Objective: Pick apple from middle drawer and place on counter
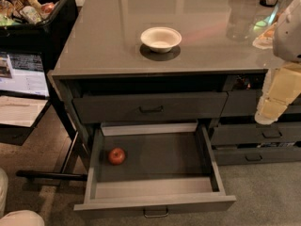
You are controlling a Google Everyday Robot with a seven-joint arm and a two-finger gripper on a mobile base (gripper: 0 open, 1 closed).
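The small red apple (117, 156) lies on the floor of the open middle drawer (155, 204), near its left wall. The drawer is pulled far out and has a small metal bar handle on its flat front. Above it the glossy grey counter (103, 41) carries a cream-white bowl (161, 38). My gripper (274, 105) hangs at the right edge of the view, cream-coloured, in front of the narrower right-hand drawers. It is well to the right of and above the apple and touches nothing.
A shallower grey drawer (150, 108) with a dark handle sits slightly open above the middle drawer. Narrower drawers (256, 135) stack at the right. A black bin of snacks (28, 8) and a screen (23, 74) stand at the left. Clear containers (242, 13) sit at the counter's back right.
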